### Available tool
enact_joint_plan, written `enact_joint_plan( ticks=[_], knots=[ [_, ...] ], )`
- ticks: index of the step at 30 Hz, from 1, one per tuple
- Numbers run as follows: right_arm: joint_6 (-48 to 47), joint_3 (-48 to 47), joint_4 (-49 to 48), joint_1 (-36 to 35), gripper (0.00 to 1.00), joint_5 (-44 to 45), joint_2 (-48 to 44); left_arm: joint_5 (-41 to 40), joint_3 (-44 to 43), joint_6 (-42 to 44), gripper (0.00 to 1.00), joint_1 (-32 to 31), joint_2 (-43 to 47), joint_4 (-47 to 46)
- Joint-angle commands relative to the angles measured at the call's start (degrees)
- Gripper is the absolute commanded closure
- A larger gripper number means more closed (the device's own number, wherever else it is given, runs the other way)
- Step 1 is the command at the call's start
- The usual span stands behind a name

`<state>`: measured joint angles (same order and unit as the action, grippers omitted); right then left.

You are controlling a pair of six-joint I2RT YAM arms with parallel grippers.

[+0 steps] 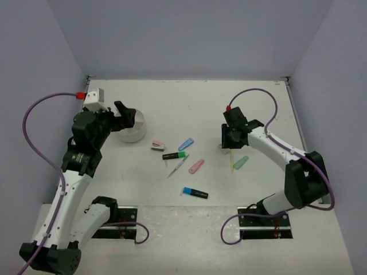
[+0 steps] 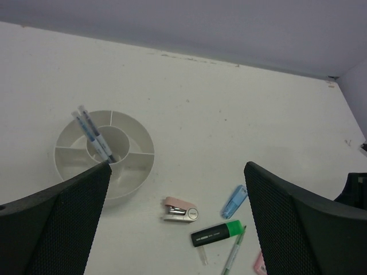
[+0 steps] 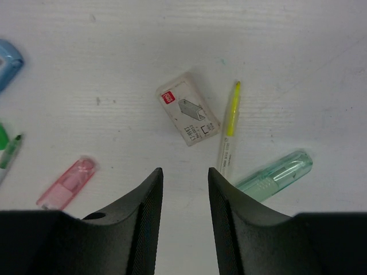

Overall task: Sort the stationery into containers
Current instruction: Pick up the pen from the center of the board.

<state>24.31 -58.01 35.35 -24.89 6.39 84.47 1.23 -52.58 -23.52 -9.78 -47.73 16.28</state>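
Small white rectangular box of staples [image 3: 188, 116] lies on white desk [image 3: 114, 46], long axis diagonal in the right wrist view, just ahead of right end effector [image 3: 184, 171], which is narrowly parted and empty. Left end effector [image 2: 176, 166] spread wide.

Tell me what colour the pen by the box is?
The pen is yellow and white; right wrist view.

bright, even, diffuse light from above; the white table [image 1: 189, 114] looks dull grey. shadows are faint and soft, a pale one hugging the cup [image 2: 133, 188]. the right wrist view is slightly blurred.
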Motion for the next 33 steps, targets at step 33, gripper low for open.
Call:
enact_joint_plan(
  ticks=[33],
  knots=[
    [-1.87, -1.62, 5.45, 5.29, 0.86, -4.44, 14.02, -4.39, 7.23, 1.15, 0.00, 0.02, 3.71, 7.70]
  ],
)
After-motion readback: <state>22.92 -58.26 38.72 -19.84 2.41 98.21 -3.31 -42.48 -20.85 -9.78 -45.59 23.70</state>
